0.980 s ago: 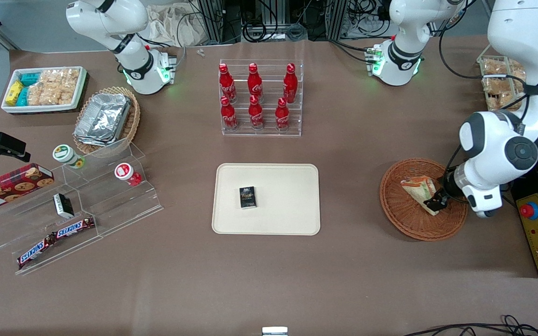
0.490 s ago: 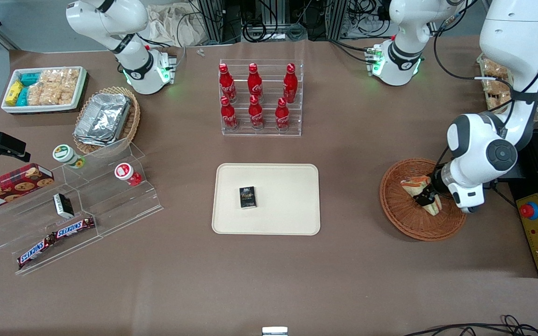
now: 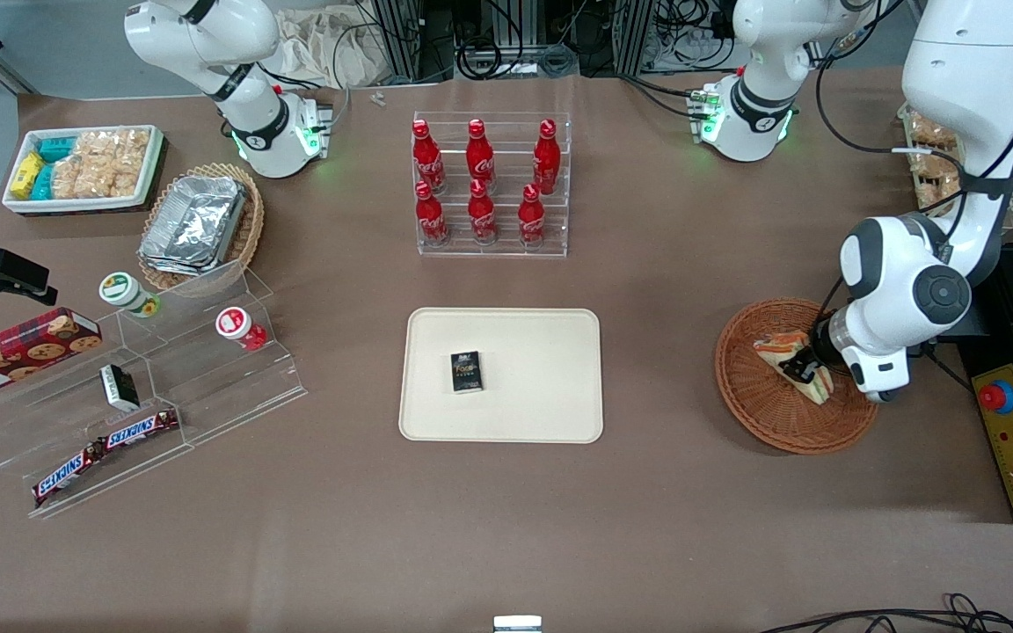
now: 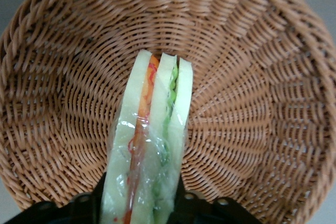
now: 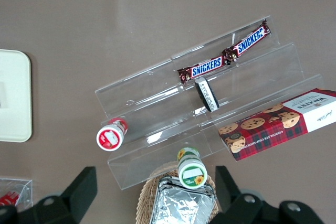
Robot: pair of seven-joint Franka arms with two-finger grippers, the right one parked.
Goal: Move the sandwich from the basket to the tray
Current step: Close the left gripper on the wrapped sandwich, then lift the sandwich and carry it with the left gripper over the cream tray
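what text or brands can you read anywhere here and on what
"SNICKERS": on two chocolate bars on the clear stand.
"Walkers": on the red cookie box, small but legible.
Coca-Cola script: on the red bottles, blurred.
Small black box on the tray: unreadable.
Sandwich in the gripper, over the basket: none.

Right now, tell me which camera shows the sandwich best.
The left wrist view: the sandwich is large in it, orange and green layers clear, gripper fingers at its sides, basket beneath. The front view shows it small, partly covered by the gripper. The right wrist view misses it.
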